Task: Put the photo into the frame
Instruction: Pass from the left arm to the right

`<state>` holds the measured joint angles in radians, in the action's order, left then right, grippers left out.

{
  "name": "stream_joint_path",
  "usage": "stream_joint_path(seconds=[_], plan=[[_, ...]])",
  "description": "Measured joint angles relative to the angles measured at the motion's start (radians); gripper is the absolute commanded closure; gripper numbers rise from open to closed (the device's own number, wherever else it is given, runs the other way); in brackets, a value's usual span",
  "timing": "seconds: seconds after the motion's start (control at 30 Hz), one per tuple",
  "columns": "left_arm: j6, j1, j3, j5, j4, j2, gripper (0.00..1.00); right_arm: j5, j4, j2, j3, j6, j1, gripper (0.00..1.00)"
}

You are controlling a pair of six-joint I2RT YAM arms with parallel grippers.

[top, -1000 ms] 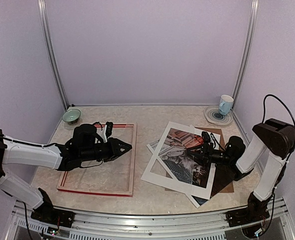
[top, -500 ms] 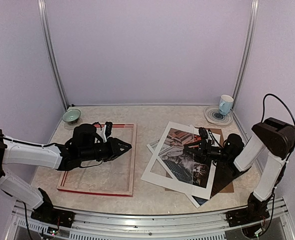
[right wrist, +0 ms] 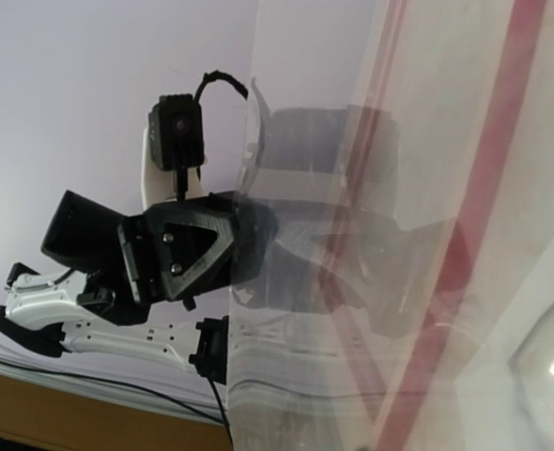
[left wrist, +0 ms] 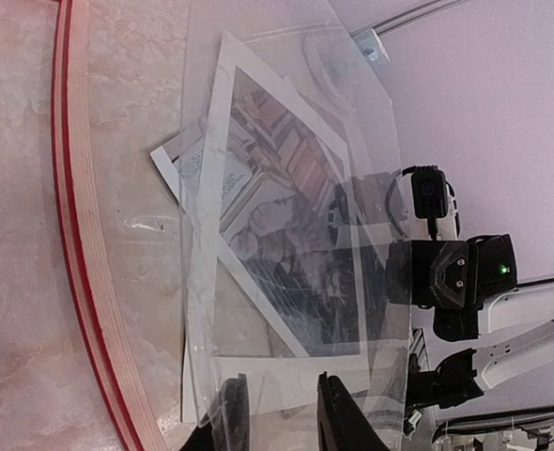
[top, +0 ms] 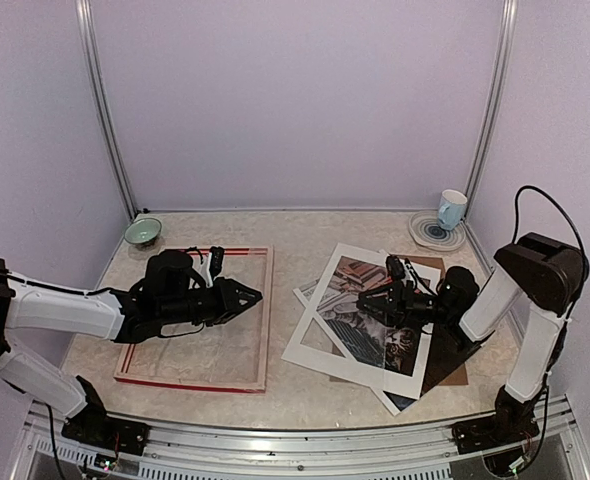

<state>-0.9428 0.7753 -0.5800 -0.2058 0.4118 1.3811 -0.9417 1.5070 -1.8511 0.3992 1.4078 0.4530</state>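
The photo [top: 373, 335] lies on the table [top: 305, 235] under the white mat [top: 310, 345], right of the frame [top: 267, 320]. The left claw [left wrist: 279, 387] and right claw [top: 365, 300] stand part-closed at a clear sheet [left wrist: 286, 235]; we cannot tell whether either grips it. We judge it best kept level and seated in the frame first.

White mat [top: 310, 325] covers photo [top: 370, 335]; bare table [top: 290, 270] strip between it and frame [top: 267, 330].
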Motion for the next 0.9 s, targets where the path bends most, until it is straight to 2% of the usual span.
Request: stream_joint_path(seconds=[0.13,0.3,0.43,0.77,0.9], plan=[[0.0,0.0,0.002,0.0,0.002,0.003,0.73,-0.005,0.0,-0.014,0.013,0.001,0.011,0.7],[-0.001,-0.001,0.006,0.0,0.006,0.003,0.72,-0.015,-0.005,-0.024,0.015,0.003,0.014,0.9],[-0.002,-0.004,0.016,0.001,0.006,0.003,0.59,-0.027,-0.013,-0.027,0.015,0.0,0.016,0.99],[-0.011,-0.022,0.026,0.011,-0.005,-0.001,0.3,-0.044,-0.023,-0.028,0.019,0.003,0.016,1.0],[-0.005,-0.047,0.037,0.044,-0.044,-0.044,0.25,-0.052,-0.067,-0.026,0.04,-0.006,0.016,1.0]])
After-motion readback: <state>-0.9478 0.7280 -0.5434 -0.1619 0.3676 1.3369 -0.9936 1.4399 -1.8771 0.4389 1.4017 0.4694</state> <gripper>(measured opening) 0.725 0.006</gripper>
